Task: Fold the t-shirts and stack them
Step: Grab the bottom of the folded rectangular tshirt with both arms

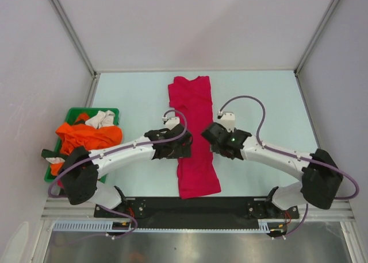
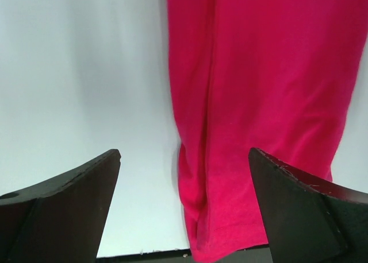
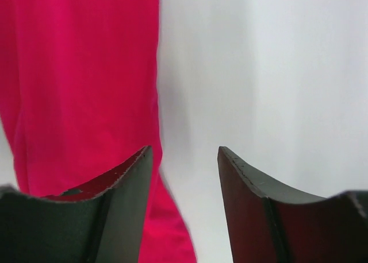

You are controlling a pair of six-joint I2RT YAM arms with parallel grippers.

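1. Lying in the middle of the table [image 1: 132, 96] is the crimson-pink t-shirt [image 1: 192, 102]. It is making one long thin strip, with its neck end far away and its bottom hem close to the arms.
2. The left gripper [image 1: 172, 142] is hanging just beside the strip's left edge, about halfway along. Its jaws are standing wide apart and are holding nothing.
3. The right gripper [image 1: 218, 138] is hanging just beside the right edge, across from the other one. Its jaws are standing partly apart, and nothing is sitting between them.
4. The next job is looking like a fold that brings one end of the strip over the other end.
5. To do it well, both grippers should be going to the same end. Each should be pinching one corner, catching all the layers. They should be lifting together and laying edge on edge, so the cloth is not bunching.
6. The green tray [image 1: 72, 111] is sitting on the left. Bright orange t-shirts [image 1: 86, 138] are heaping up in it and spilling over its rim. A white cloth [image 1: 100, 119] is lying at the tray's far side; I cannot tell what it is.
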